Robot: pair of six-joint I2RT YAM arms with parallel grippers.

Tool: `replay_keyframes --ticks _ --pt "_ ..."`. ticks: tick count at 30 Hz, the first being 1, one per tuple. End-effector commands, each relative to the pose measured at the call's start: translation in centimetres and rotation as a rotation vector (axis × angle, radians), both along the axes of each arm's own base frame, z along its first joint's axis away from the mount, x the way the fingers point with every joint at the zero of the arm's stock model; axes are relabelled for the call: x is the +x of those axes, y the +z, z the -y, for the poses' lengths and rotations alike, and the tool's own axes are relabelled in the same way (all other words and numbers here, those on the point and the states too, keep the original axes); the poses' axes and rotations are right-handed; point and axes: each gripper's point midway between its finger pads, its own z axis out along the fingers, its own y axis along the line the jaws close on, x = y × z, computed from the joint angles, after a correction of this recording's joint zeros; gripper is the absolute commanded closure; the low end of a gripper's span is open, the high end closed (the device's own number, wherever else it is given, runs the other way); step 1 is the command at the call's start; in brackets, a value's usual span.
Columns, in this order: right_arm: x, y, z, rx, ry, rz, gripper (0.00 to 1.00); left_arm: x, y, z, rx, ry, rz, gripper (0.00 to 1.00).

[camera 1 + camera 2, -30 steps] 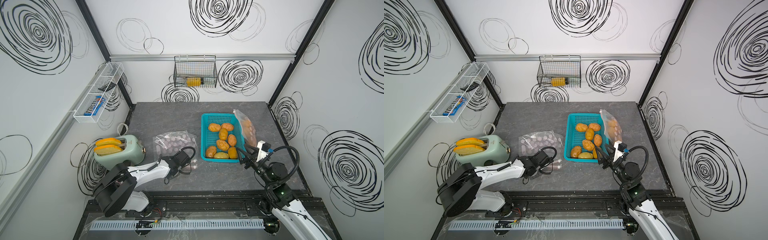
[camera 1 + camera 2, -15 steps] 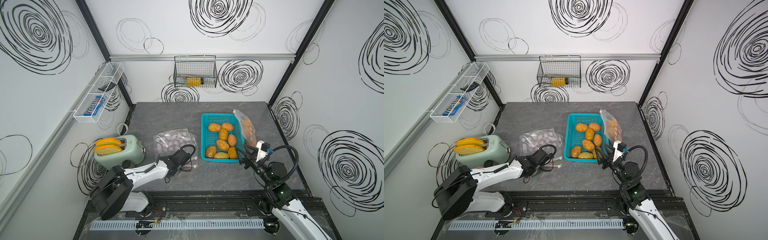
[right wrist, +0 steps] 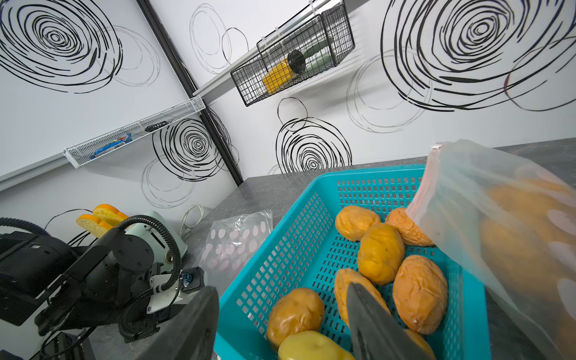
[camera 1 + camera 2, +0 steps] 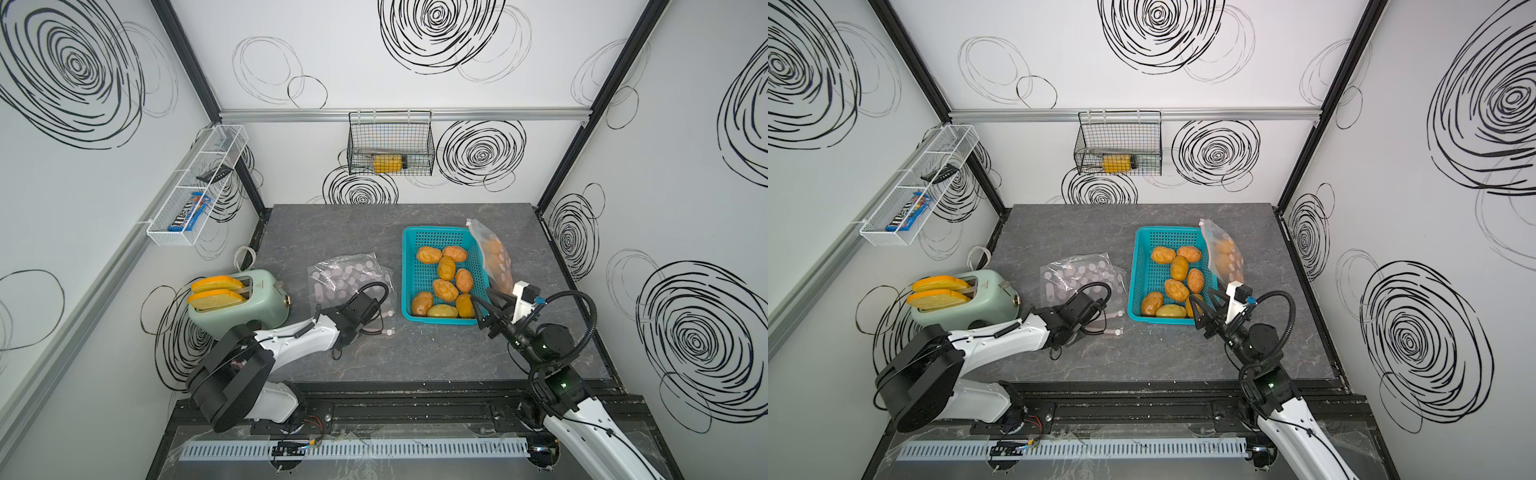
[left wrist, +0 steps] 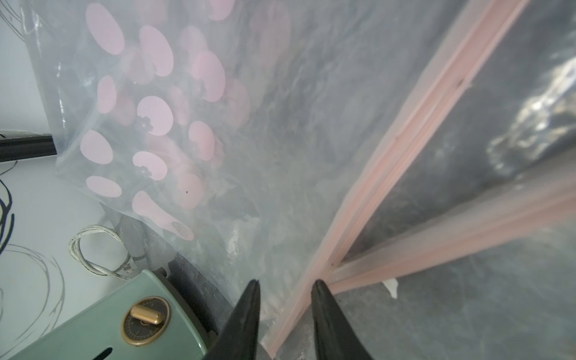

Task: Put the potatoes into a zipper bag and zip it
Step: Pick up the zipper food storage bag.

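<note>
In both top views, eight oval, wrinkled orange-brown potatoes [image 4: 444,289] loose in a turquoise perforated plastic basket [image 4: 419,276] right of centre on the grey stone-look table [image 4: 332,224], more of them inside a clear plastic bag [image 4: 492,262] leaning on the basket's right rim, and a flat, crinkled clear zipper bag with pink dots [image 4: 345,274] lying left of the basket. In the left wrist view, left gripper [image 5: 285,285] with black tapered fingers slightly parted, pinching nothing, the flat bag's pink zip strip [image 5: 405,149] running down between the tips. In the right wrist view, right gripper [image 3: 280,288] spread wide and empty at the basket's near end, one smooth black finger crossing in front of the nearest potatoes.
</note>
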Motion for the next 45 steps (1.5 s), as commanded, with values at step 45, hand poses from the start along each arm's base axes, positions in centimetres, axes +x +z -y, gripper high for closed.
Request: replay_keyframes --ticks 45 --pt "0.1 3.4 -9.3 0.013 0.265 -0.088 0.35 3.9 14.8 5.1 -0.783 0.286 0.242 1.0"
